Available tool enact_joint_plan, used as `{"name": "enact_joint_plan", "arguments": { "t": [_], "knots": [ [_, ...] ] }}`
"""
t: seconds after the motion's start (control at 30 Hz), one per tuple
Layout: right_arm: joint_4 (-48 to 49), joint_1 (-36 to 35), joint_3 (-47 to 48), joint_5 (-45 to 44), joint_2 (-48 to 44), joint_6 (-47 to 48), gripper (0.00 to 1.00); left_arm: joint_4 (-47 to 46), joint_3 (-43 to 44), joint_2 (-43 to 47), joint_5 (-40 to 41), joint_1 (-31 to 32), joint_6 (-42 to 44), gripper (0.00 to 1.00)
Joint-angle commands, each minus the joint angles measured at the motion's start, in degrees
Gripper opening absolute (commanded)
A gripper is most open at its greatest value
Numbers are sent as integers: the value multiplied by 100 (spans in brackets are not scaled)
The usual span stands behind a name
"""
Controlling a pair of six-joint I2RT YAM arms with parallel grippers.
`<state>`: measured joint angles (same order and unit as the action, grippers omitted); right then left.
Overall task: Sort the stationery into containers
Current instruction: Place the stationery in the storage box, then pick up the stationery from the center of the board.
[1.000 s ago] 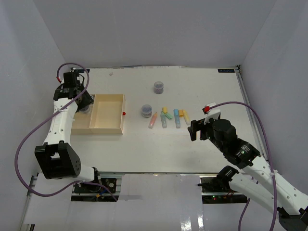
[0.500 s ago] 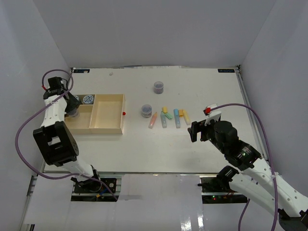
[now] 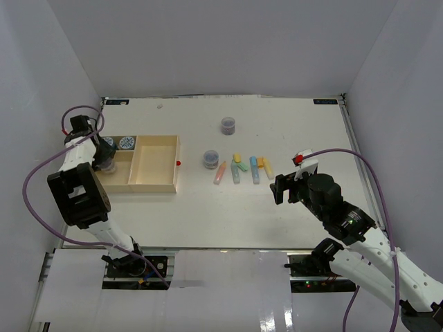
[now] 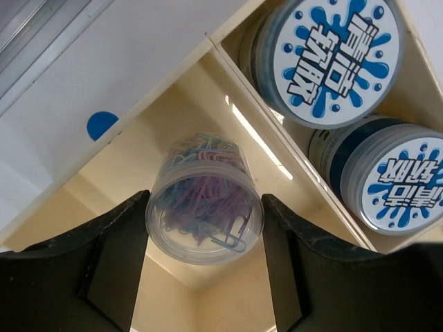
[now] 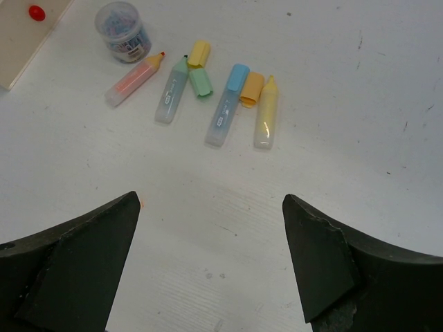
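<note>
Clear jar of paper clips (image 4: 204, 187) is clamped in the left gripper (image 4: 205, 228), inside a tray (image 4: 252, 135) compartment next to two blue-lidded jars (image 4: 337, 59); overhead, the arm hides that grip. Right gripper (image 5: 210, 207) gapes wide beside the highlighters (image 5: 225, 104).

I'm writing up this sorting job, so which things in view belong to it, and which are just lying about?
Belongs to the job: tray; clip jar in the left hand; blue-lidded jars; table jars; highlighters; loose caps.
Lying about: small red thing beside the tray; purple cables; blue sticker.
</note>
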<state>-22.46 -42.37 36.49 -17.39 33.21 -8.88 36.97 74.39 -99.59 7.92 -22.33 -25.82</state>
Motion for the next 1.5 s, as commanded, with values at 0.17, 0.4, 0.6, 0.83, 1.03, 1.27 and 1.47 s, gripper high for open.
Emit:
{"name": "enact_joint_plan", "arguments": {
  "t": [0.17, 0.4, 0.6, 0.83, 1.03, 1.27, 1.47],
  "knots": [
    [303, 27, -81, 7, -17, 10, 90, -278, -56, 124, -45, -237, -10, 54],
    [312, 27, -98, -10, -25, 10, 90, -366, -39, 10, -168, -272, -2, 67],
    [330, 27, -142, 156, 53, 1, 92, -305, 23, 80, -344, -272, -2, 77],
    [224, 27, 16, 341, 282, -8, 90, -147, 111, 203, -168, -307, 42, 90],
    [119, 27, 7, 403, 221, 10, 90, -85, 93, 492, -466, -369, -19, 92],
    [75, 27, 60, 341, 133, 18, 90, -76, 93, 1397, -1108, 708, 313, 97],
    [66, 27, 104, 315, 124, 115, 90, -234, 321, 1662, -1135, 2974, 508, 98]
  ]
}}
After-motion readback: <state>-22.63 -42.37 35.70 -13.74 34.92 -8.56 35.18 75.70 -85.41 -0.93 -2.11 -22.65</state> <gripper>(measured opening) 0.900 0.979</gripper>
